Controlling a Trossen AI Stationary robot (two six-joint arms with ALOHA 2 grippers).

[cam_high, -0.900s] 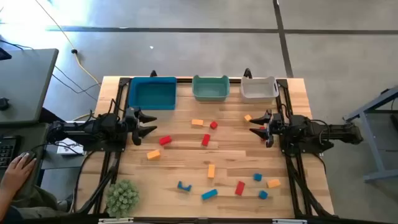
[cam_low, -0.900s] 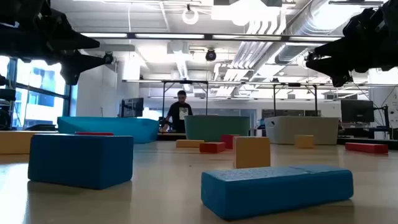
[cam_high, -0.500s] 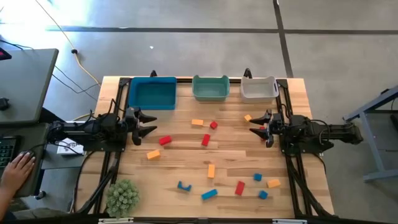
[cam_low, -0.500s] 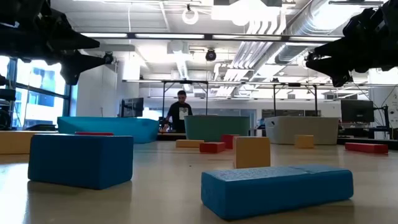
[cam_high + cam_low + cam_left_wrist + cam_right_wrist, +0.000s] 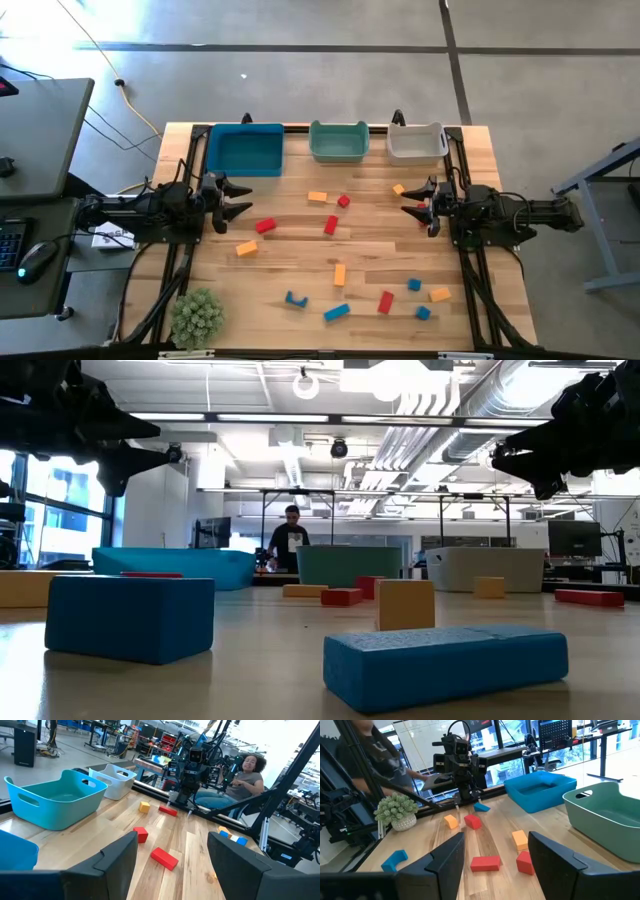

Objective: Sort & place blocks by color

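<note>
Red, blue and orange blocks lie scattered flat on the wooden table. A red bar (image 5: pixel 331 226), a red cube (image 5: pixel 343 201) and an orange block (image 5: pixel 317 197) lie in the middle. A blue arch (image 5: pixel 295 299) and a blue bar (image 5: pixel 336 312) lie near the front edge. My left gripper (image 5: pixel 248 199) hovers open at the table's left side, pointing level toward the middle. My right gripper (image 5: pixel 405 201) hovers open at the right side, facing it. Neither has anything between its fingers, as seen at the left gripper (image 5: pixel 172 845) and the right gripper (image 5: pixel 495 845).
A blue bin (image 5: pixel 245 150), a teal bin (image 5: pixel 338 142) and a white bin (image 5: pixel 416 143) stand in a row along the far edge. A small potted plant (image 5: pixel 195 318) stands at the near left corner. A person (image 5: pixel 245 775) sits beyond the table's right side.
Both arms have kept still and no block has moved. A person's hand at the desk left of the table has drawn back out of the high view.
</note>
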